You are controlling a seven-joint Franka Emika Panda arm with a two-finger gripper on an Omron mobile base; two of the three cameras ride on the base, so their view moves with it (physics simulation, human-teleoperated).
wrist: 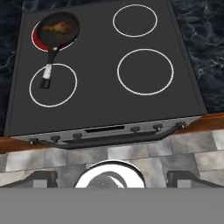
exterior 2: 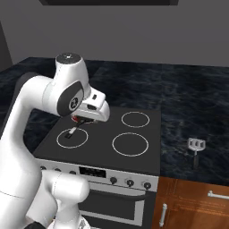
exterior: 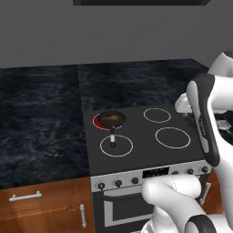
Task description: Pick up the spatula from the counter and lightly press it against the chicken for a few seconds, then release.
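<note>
While the spatula point(exterior 2: 196, 149) lies flat on the dark table point(exterior 2: 188, 118) right of the stove point(exterior 2: 100, 154), the tool point(wrist: 111, 178) hangs over the stove — its fingertips point(wrist: 43, 179) set wide apart — and the chicken point(wrist: 57, 27) sits in a pan point(wrist: 70, 38) on the glowing rear-left burner point(wrist: 35, 38).

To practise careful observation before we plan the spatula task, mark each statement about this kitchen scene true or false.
1. The pan sits on the rear left burner, which glows red. True.
2. The spatula lies inside the pan. False: it lies on the counter, right of the stove.
3. The chicken lies in the pan. True.
4. The pan's handle points at the back wall. False: it reaches over the front left burner.
</note>
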